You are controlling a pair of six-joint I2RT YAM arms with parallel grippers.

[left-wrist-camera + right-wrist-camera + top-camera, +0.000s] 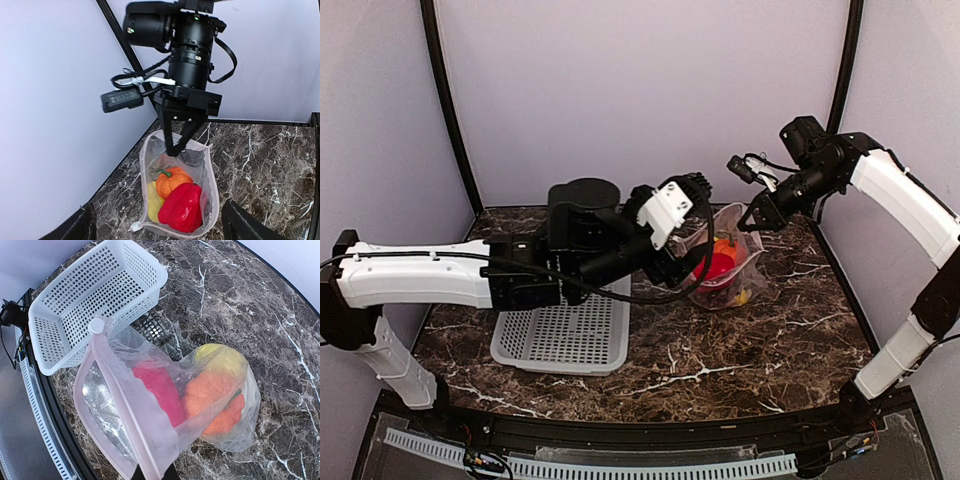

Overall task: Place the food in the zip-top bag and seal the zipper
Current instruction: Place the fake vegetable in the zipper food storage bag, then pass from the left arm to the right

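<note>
Two arms are working over a dark marble table (770, 350). In the top view a white perforated basket (565, 335) is sitting at 8 o'clock, showing no produce in the part that is visible. The zip-top bag (748, 262) is resting at 3 o'clock, its mouth hanging open.

Loading is looking largely done. A red pepper (182, 207), an orange tomato-like fruit (170, 182) and a yellow piece (154, 202) are lying inside the bag. Any smaller items are hiding behind them and cannot be made out. Sealing is what is remaining, since the pinkish zipper (119, 390) is running unjoined along the gaping rim.

In the left wrist view, the right gripper (175, 145) is pinching that rim at the bag's 12 o'clock edge. Its fingers are clamped together on the plastic and holding the mouth up. The left gripper (159, 222) is hovering just beside the bag's 6 o'clock end. Its fingers are spread wide and touching nothing, with the pepper sitting framed between them.
</note>
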